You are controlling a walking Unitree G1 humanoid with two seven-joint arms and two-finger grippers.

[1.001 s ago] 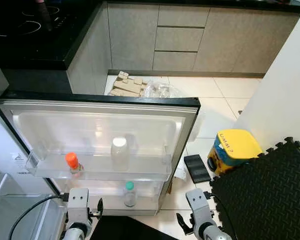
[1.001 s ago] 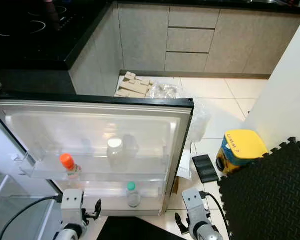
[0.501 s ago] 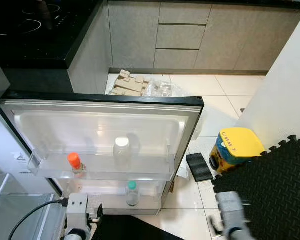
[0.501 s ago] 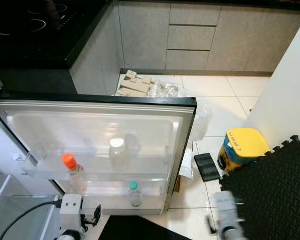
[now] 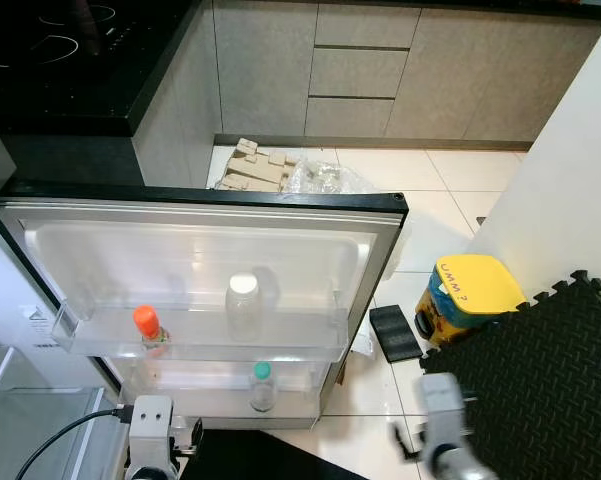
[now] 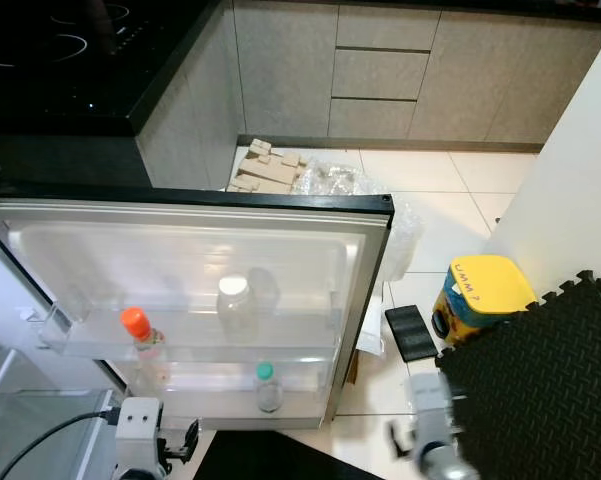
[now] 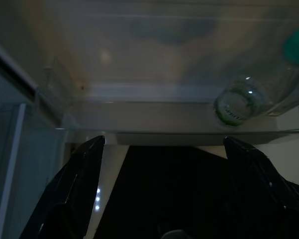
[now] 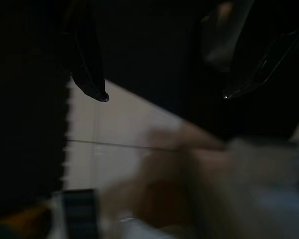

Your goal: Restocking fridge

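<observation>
Currently three bottles (image 5: 242, 305) stand in the fridge door (image 5: 195, 270), centre frame; both grippers (image 7: 164, 149) spread wide, empty; restocking unfinished.

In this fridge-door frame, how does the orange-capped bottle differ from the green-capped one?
The orange-capped bottle stands in the upper door shelf, near its left end; the green-capped bottle stands in the lower door shelf, nearer the middle. Their caps differ: orange against green. Both are clear, upright, capped bottles in the open fridge door.
</observation>
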